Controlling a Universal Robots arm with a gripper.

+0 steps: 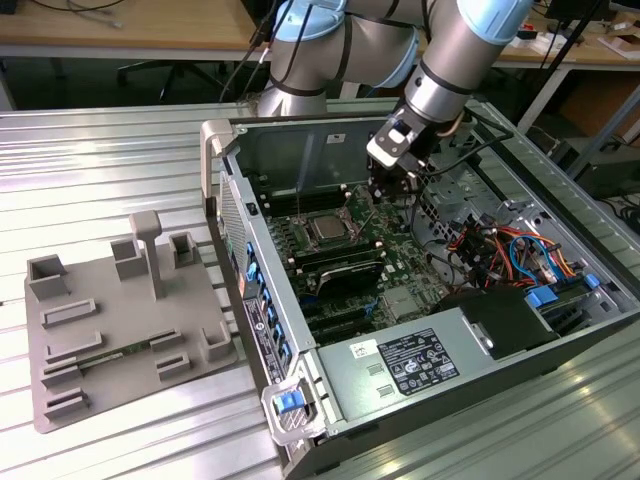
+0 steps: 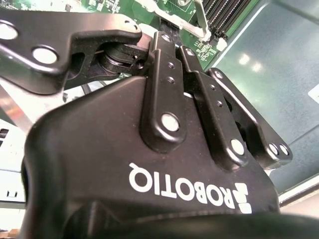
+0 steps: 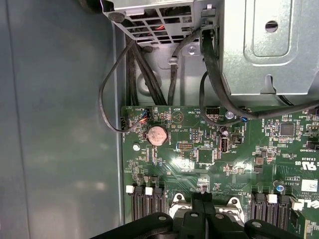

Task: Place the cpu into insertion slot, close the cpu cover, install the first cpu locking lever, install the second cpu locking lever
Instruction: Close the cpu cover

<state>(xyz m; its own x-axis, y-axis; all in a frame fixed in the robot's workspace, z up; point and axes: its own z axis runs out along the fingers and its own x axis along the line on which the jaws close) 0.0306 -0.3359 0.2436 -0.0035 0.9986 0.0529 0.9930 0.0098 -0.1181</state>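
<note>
Gripper [image 3: 203,196], fingers pressed together on nothing visible, hovers beside the insertion slot [image 1: 345,225], on the exterior view's right, where the cpu [image 1: 326,230] sits; likely a lever-locking step, calling for a precise downward push.

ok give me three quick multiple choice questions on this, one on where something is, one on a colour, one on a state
1. Where is the gripper?
A over the grey tray
B inside the computer case, above the circuit board
C over the bare table

2. What colour is the circuit board?
A red
B white
C green

3. How is the computer case?
A side open, insides showing
B closed up
C standing on end

Answers:
1 B: the exterior view shows it down between the case walls.
2 C: it is green in the exterior view and in both wrist views.
3 A: the board lies in plain sight.
</note>
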